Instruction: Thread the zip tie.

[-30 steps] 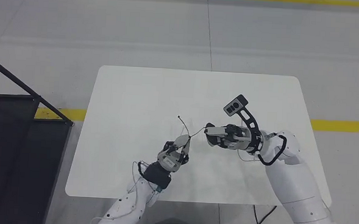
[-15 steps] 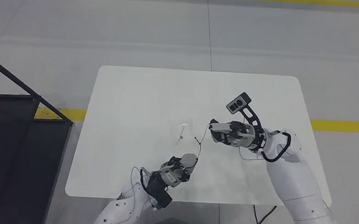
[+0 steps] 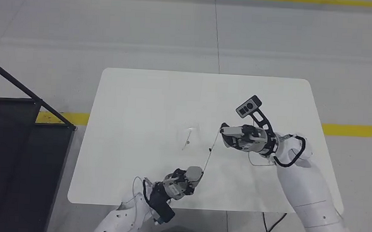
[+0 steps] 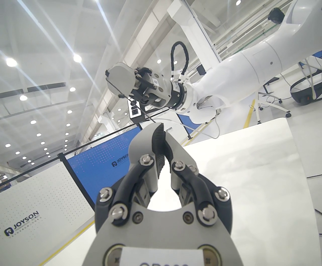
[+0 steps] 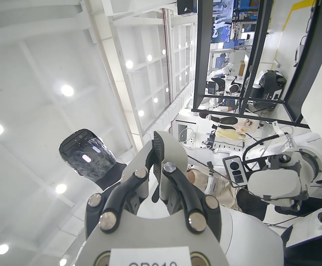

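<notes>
White table (image 3: 142, 114), top view: we log the black zip tie (image 3: 211, 149) as a straight line in the air at frame centre. It runs from the right gripper (image 3: 224, 129), right of centre, down to the left gripper (image 3: 195, 174) near the lower edge. Finger states are not readable from above.

The left wrist view supplies them. At frame centre the left gripper (image 4: 161, 131) has its pads pinched narrow on the zip tie (image 4: 137, 108). The tie rises to the upper left into the closed right gripper (image 4: 108, 75), with a small dark block on it just short of those fingers.

In the right wrist view the right gripper (image 5: 154, 141) is pressed shut at centre. The zip tie (image 5: 198, 160) emerges from behind one finger, heading right.
</notes>
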